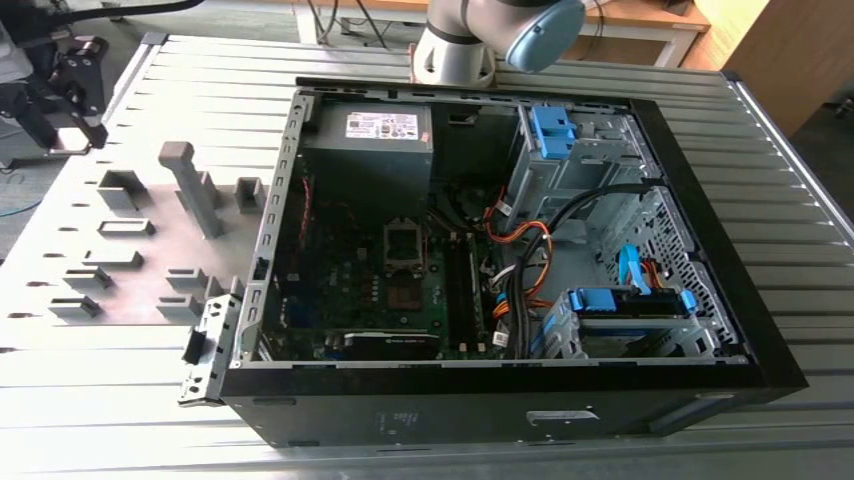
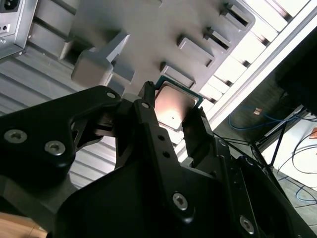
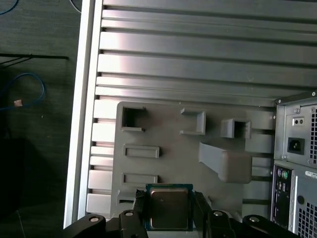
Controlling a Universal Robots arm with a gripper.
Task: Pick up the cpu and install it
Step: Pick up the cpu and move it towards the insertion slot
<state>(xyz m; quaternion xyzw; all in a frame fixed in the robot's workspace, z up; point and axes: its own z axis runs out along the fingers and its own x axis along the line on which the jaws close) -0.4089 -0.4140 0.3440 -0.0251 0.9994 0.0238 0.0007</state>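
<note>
While the gripper [image 3: 170, 212] clamps the cpu [image 3: 169, 206] by two opposite edges, above the grey plate [image 3: 163, 129] near the tabletop [image 3: 198, 64] edge, the chip looks light, stiff and thin; its underside is probably fragile, so the edges are the safest hold.

cpu [image 3: 169, 208]: satin silvery metal top, green edge | fingers [image 2: 151, 131]: matt black | holder plate [image 3: 168, 134]: matt grey plastic | surface [image 3: 188, 64]: ribbed bare metal, soft sheen | computer case [image 1: 467, 410]: matt black shell
</note>
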